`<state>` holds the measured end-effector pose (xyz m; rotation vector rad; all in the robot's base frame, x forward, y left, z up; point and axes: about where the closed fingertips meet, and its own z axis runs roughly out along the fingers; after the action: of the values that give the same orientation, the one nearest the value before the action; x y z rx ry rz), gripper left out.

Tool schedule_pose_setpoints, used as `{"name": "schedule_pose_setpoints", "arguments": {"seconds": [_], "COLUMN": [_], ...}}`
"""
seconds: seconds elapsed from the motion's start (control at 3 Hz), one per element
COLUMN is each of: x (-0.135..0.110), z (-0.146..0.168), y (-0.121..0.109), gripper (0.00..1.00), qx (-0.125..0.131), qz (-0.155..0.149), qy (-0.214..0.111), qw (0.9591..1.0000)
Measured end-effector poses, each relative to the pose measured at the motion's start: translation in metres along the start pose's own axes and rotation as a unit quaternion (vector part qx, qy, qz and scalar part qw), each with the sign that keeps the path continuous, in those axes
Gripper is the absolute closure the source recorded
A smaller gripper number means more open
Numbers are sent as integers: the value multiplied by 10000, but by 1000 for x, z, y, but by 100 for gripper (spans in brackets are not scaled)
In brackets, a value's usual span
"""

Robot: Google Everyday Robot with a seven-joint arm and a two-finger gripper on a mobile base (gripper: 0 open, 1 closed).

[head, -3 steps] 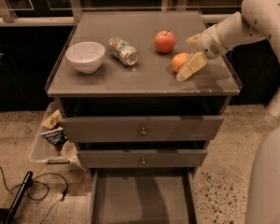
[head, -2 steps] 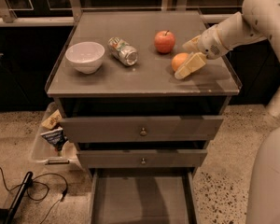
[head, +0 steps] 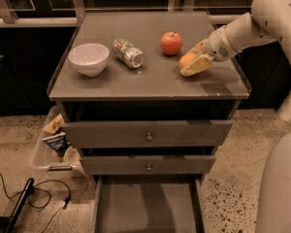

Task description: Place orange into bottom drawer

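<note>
The hand (head: 193, 58) is pinching the orange (head: 186, 61) at the right side of the table (head: 150, 81). A red apple (head: 171, 43) is sitting near it, with a can (head: 128, 53) and a white bowl (head: 88, 58) lying farther along. The bottom drawer (head: 148, 208) is standing open below.

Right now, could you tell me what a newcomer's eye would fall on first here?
First, the white arm stretched in from the right, its hand at the orange on the cabinet top, near a red apple. Then the bottom drawer, pulled out well beyond the two drawers above it.
</note>
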<state>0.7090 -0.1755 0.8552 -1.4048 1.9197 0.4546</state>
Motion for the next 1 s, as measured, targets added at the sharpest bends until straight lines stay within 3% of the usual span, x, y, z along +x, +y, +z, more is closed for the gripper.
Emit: {"name": "schedule_pose_setpoints", "arguments": {"seconds": [0.33, 0.67, 1.0], "x": [0, 0, -7], "z": [0, 0, -4], "y": [0, 0, 9], "gripper": [88, 100, 100], "qx": [0, 0, -37], "qz": [0, -1, -171], "qy": [0, 0, -32], "qw": [10000, 10000, 9998]}}
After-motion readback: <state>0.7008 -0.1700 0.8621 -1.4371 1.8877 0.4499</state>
